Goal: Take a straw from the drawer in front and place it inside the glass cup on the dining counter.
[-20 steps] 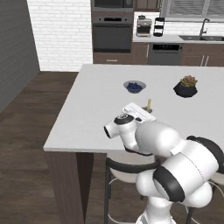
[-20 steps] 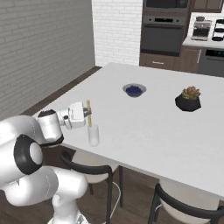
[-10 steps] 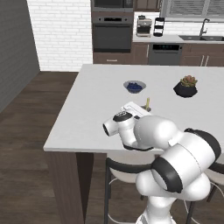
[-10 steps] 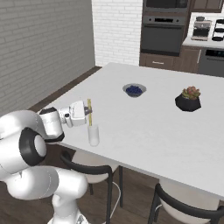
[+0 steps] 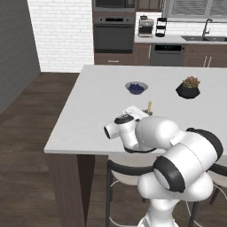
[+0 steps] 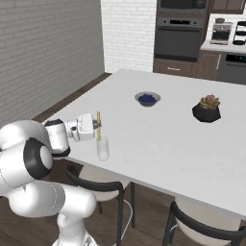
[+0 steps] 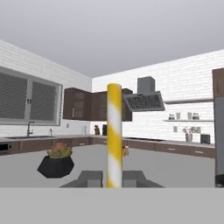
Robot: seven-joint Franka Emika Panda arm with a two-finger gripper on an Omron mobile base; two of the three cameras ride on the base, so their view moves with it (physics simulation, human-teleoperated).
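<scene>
Above the smooth white slab of the dining counter, the gripper pinches the thin striped yellow straw upright, directly over the clear cylindrical glass cup.

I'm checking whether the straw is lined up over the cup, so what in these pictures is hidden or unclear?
- Glass cup: in the left base view the arm covers it.
- Straw: upright in the shut pincer; right base view cannot settle whether its lower end is above the rim or already inside.
- Straw in the hand view: its lower end is hidden behind the light grey gripper body.
- Bowl contents: dark blue, too small to identify.
</scene>
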